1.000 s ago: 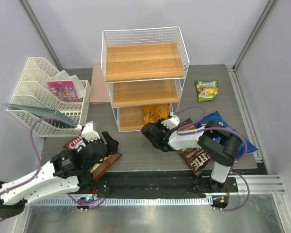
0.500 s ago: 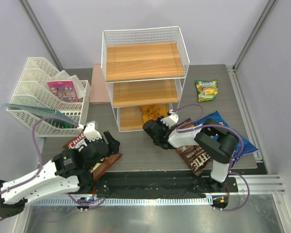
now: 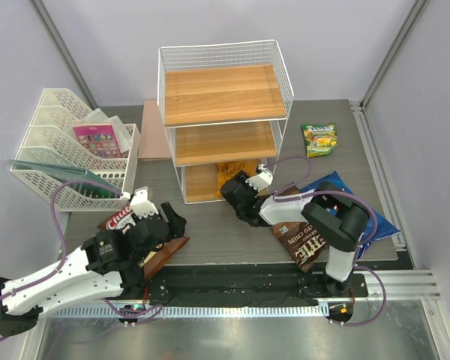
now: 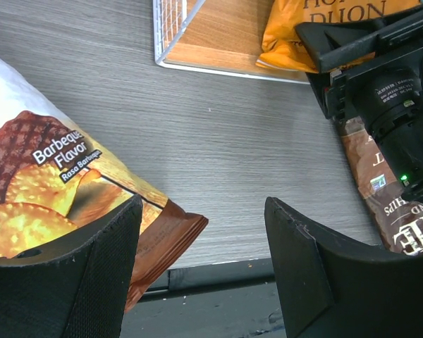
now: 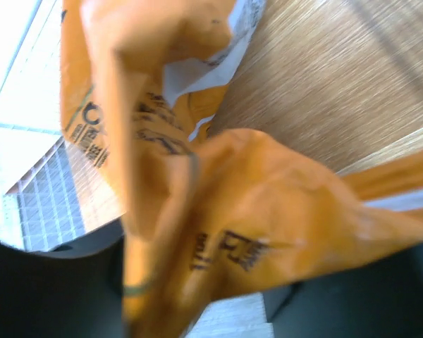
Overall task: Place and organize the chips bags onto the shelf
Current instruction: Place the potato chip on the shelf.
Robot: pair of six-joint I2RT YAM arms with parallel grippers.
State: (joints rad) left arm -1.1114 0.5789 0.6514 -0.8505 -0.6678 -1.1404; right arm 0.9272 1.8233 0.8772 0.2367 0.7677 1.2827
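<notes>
The right claw (image 3: 237,193) releases the orange Honey Dijon bag (image 3: 231,171) at the bottom board of the shelf (image 3: 223,94), while the left claw (image 4: 203,215), spread wide, hovers over the barbecue bag (image 4: 49,190) on the desk (image 3: 214,229).

Left arm (image 3: 56,283), right arm (image 3: 285,214): white links, black joints, purple cables (image 3: 66,186); left end effector (image 4: 203,211) matte black.

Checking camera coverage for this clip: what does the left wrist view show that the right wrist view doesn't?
Only left wrist: the Barbeque Flavor bag beside the open left gripper, the dark brown bag, the grey table. Only right wrist: crumpled seam and small print of the orange Honey Dijon bag, between the right gripper's opening fingers. Both: that bag, the bottom board of the shelf.
</notes>
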